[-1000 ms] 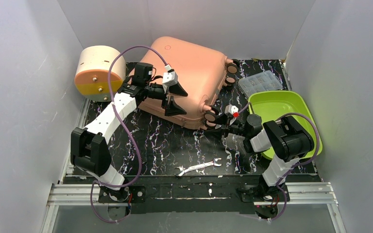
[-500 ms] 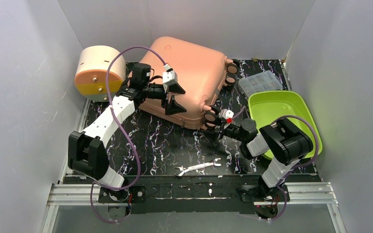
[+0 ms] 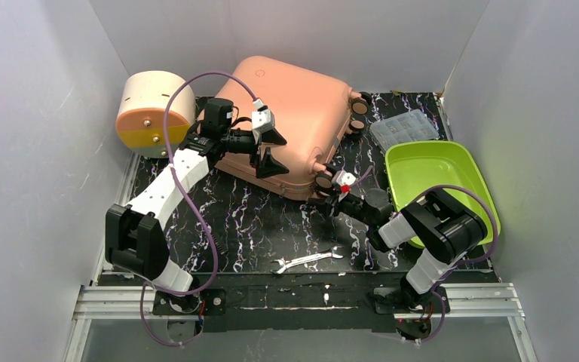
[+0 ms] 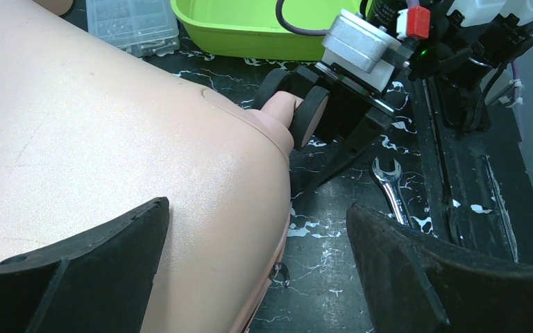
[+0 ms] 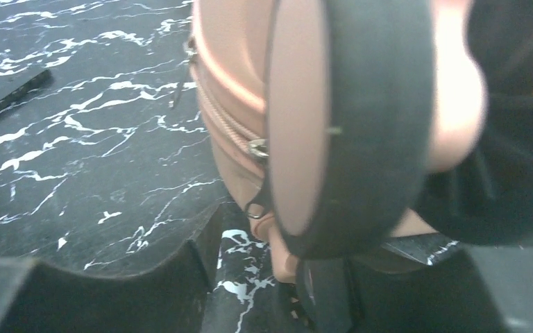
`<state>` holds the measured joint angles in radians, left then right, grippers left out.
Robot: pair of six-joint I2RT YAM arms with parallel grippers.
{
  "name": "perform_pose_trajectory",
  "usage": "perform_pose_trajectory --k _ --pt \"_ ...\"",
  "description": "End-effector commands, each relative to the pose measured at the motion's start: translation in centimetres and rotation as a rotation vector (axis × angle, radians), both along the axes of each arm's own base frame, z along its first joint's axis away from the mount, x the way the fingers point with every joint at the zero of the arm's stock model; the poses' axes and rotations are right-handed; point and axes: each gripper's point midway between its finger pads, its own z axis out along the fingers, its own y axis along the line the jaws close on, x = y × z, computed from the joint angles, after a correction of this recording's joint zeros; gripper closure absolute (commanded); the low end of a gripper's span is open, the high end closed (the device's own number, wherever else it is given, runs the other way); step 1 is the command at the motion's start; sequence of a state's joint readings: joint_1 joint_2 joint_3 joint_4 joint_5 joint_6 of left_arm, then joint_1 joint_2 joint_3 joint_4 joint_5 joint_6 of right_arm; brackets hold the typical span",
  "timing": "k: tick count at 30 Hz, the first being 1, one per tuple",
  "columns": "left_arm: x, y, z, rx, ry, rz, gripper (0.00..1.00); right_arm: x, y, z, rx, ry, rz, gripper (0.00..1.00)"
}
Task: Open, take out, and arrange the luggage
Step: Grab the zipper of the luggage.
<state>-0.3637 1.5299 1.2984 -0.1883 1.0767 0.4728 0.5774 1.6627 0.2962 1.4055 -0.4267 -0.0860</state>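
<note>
Luggage (image 3: 294, 105) — closed, lying flat at the back of the table (image 3: 256, 219). Left gripper (image 3: 269, 149): jaws wide, straddling its near edge, holding nothing. Right gripper (image 3: 330, 193): jaws half-spread astride its near right corner wheel (image 3: 323, 181) — one finger clear of it.

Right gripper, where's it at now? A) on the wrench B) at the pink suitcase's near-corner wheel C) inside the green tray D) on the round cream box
B: the right gripper has its fingers either side of the wheel on the near corner of the luggage. The wrench and the green tray lie apart from it.
</note>
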Motion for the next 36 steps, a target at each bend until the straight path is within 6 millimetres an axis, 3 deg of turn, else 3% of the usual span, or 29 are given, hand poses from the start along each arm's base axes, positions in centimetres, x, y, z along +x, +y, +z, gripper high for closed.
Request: perform_pose_trajectory --k 1,4,12,15,21,24,27,31,36 --pt "-1.2 0.3 0.6 0.002 0.004 -0.011 0.01 3.3 -0.2 5.5 0.089 -0.17 -0.123 0.49" --pt "-1.3 0.3 0.5 0.002 0.002 -0.014 0.01 4.0 0.1 5.7 0.101 -0.16 -0.131 0.57" --pt "-1.6 0.5 0.0 0.01 -0.001 -0.015 0.01 3.4 0.7 6.4 0.134 -0.158 -0.125 0.52" --pt "-1.5 0.4 0.0 0.009 0.001 -0.016 0.01 3.6 0.6 6.3 0.121 -0.171 -0.135 0.58" --pt "-1.5 0.4 0.1 0.008 0.006 -0.016 0.01 2.6 1.4 6.3 0.099 -0.207 -0.07 0.81" --pt "-1.5 0.4 0.0 0.009 0.005 -0.015 0.01 2.1 1.6 6.2 0.085 -0.228 -0.043 0.84" --pt "-1.6 0.5 0.1 0.008 0.002 -0.015 0.01 1.6 1.8 6.0 0.06 -0.265 -0.008 0.83" --pt "-1.6 0.5 0.1 0.007 0.003 -0.017 0.01 1.5 1.6 5.9 0.045 -0.298 -0.008 0.62" --pt "-1.7 0.5 0.1 0.007 0.003 -0.019 0.01 1.9 1.2 6.4 0.05 -0.313 -0.048 0.5"
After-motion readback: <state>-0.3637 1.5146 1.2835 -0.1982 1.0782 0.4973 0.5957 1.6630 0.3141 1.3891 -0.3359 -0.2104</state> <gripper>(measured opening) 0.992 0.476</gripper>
